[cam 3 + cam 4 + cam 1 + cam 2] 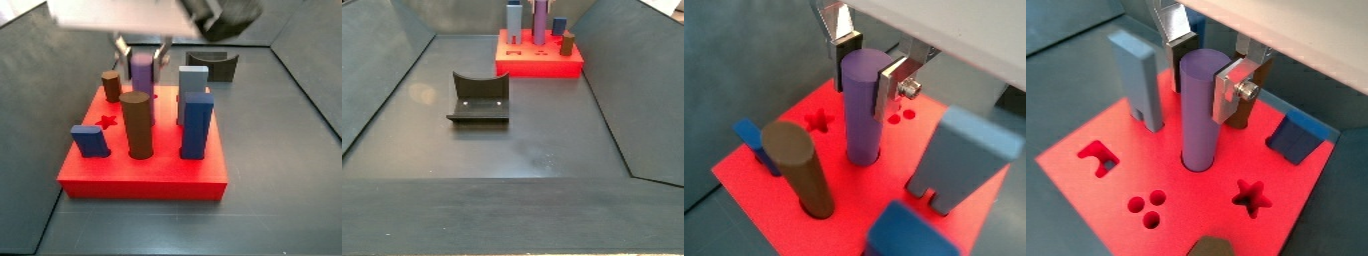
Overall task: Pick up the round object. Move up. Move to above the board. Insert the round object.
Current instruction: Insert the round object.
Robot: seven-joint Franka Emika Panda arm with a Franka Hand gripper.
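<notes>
Stood upright in the red board point(1106, 150), the round object point(1200, 110): a tall, slim purple cylinder, plain and matte, flat-topped, its foot sunk into a hole near the board's middle in both wrist views point(862, 105); rose above the thicker brown cylinder point(802, 165) just beside it. Hung directly over the peg, the claw point(1204, 52), its silver finger plates point(1233, 85) flanking the purple top on either side; looked closed, with the pads against the peg on both sides; read best as clamped around the peg rather than open. Showed elsewhere on the board: a star-shaped cutout point(1251, 195), a cluster of three small round holes point(1149, 204), an angular cutout point(1096, 157), a tall pale blue block point(1138, 75), and a darker blue block point(1300, 138) at a corner. Appeared in a side view as a purple post point(140, 72) at the back of the board point(144, 172), behind a brown cylinder point(136, 124) and a tall blue block point(197, 124), with the claw's fingers point(123, 47) straddling it. Sat on the dark desk point(529, 150), the board point(540, 66) far off; lay well apart from it, a dark grey curved block point(478, 98).
</notes>
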